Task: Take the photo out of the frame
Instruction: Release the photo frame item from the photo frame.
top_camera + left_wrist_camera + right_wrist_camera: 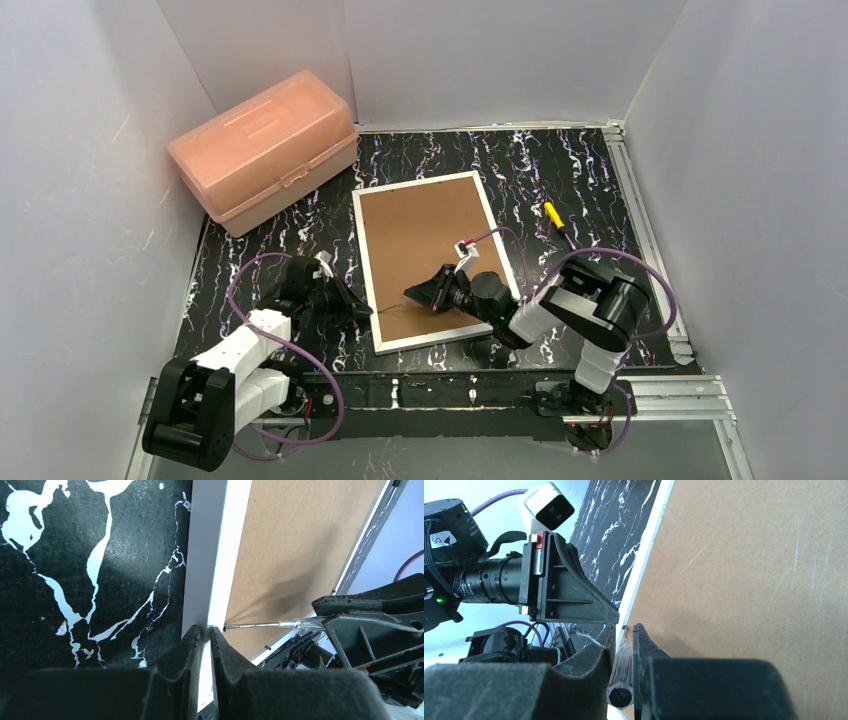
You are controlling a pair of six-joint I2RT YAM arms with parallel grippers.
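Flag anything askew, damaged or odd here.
The frame lies back up, skewed to the table edges, its brown back faintly scratched. The left gripper pinches its white rim; the right gripper holds a clear screwdriver pointing at that rim. Nothing spilled or broken.

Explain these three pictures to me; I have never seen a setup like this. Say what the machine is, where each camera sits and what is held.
These are two robot arms bolted at the near edge of a black marbled table. The wide picture looks down from above and behind them. The other two pictures come from a camera on each wrist, so each shows its own fingers. On the table lie a picture frame with its brown back up, a pink box and a yellow-handled screwdriver. The left tool pinches the frame's white edge. The right tool holds a clear-handled screwdriver, its tip at the seam between the white border and the brown back.
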